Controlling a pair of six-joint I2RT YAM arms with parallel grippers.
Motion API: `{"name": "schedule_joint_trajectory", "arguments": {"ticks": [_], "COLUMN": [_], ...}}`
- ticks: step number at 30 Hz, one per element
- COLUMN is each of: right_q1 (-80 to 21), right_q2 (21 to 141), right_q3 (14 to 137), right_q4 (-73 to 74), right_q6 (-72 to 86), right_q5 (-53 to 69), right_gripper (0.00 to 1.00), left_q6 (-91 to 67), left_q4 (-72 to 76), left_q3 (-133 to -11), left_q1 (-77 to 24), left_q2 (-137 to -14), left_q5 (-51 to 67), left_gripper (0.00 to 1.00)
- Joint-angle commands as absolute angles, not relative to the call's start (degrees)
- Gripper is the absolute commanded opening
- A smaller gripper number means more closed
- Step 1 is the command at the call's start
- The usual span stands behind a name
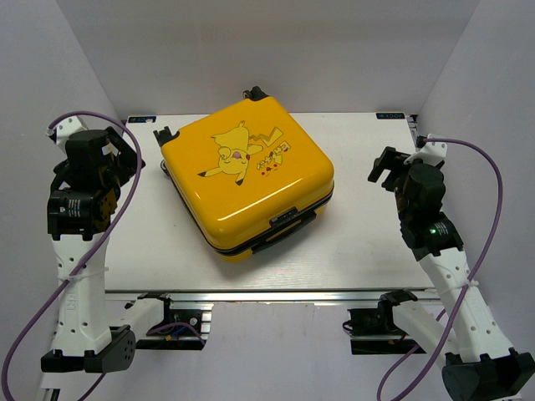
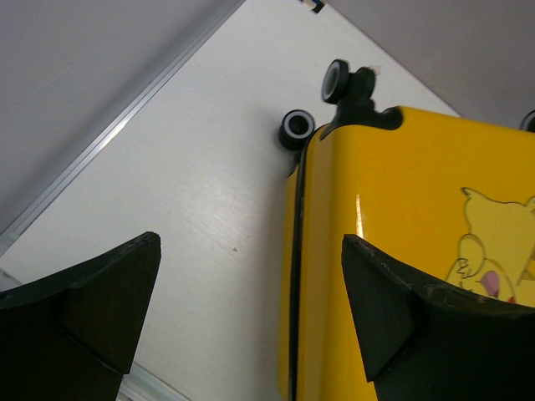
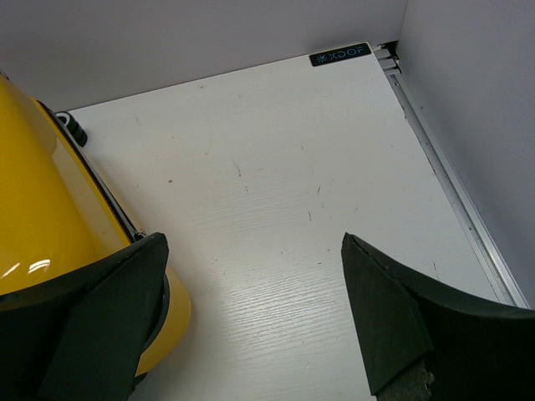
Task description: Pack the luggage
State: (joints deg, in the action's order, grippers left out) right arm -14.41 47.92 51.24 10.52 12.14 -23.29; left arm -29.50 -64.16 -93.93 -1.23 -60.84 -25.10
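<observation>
The luggage [image 1: 247, 175], a yellow hard-shell suitcase with a Pikachu cartoon, lies flat and closed in the middle of the white table [image 1: 368, 242], turned at an angle. Its black wheels [image 2: 297, 128] point to the far left and a black handle [image 1: 284, 225] faces the near edge. My left gripper [image 1: 125, 150] hovers open off the suitcase's left side, nothing between its fingers; its wrist view shows the yellow lid [image 2: 401, 200] and the dark seam. My right gripper [image 1: 386, 167] hangs open off the right side, also empty, with the luggage [image 3: 42, 209] at the left of its wrist view.
Grey walls close in the table on the left, back and right. An aluminium rail [image 3: 451, 192] runs along the right edge and another [image 2: 109, 138] along the left edge. A small black label [image 3: 339, 54] sits at the far right corner.
</observation>
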Motion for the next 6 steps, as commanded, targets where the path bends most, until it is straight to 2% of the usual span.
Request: {"name": "schedule_joint_trajectory", "arguments": {"ticks": [1,6], "right_q1": [-14.50,-14.41], "right_q2": [45.45,45.00], "right_q3": [51.24,52.29], "right_q4": [11.95,13.70], "right_q6": [13.36,12.39], "right_q5": [-25.05,-25.75], "right_gripper": [0.89,0.89], "left_q6": [-29.18,-29.18], "left_q4": [-68.90,-68.47], "left_q3": [-92.11,-90.88], "left_q1": [-1.14,-1.14], "left_q2": [-60.65,-57.57], "left_q5": [-28.48,-28.39], "left_gripper": [0.98,0.98]}}
